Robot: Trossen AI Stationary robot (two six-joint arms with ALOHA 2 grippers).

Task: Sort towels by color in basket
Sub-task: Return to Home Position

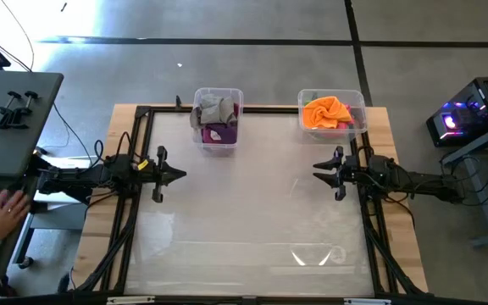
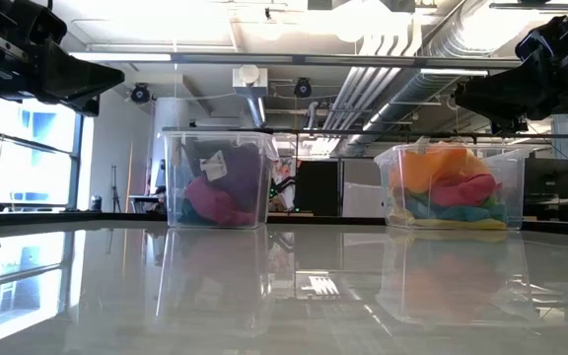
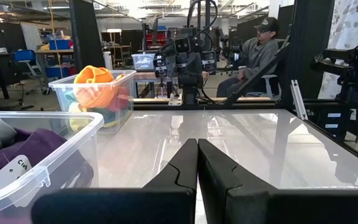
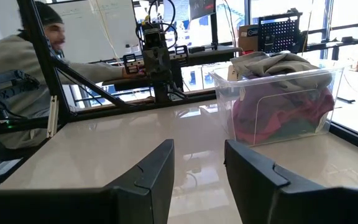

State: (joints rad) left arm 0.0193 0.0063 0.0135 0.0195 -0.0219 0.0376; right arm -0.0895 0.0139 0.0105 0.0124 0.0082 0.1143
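The grey towel (image 1: 213,108) lies on top in the left clear bin (image 2: 176,168), over a purple towel (image 1: 219,133) and a magenta towel (image 2: 213,203). The orange towel (image 1: 325,111) tops the right clear bin (image 2: 514,187), with a pink towel (image 2: 459,189), a blue-green towel (image 2: 461,210) and a yellow towel (image 2: 442,224) beneath. Both bins stand at the far edge of the table (image 1: 252,212), well apart. The left gripper (image 1: 179,174) hovers over the table's left side, fingers pressed together and empty; the right gripper (image 1: 318,169) hovers over the right side, fingers a narrow gap apart, gripping nothing
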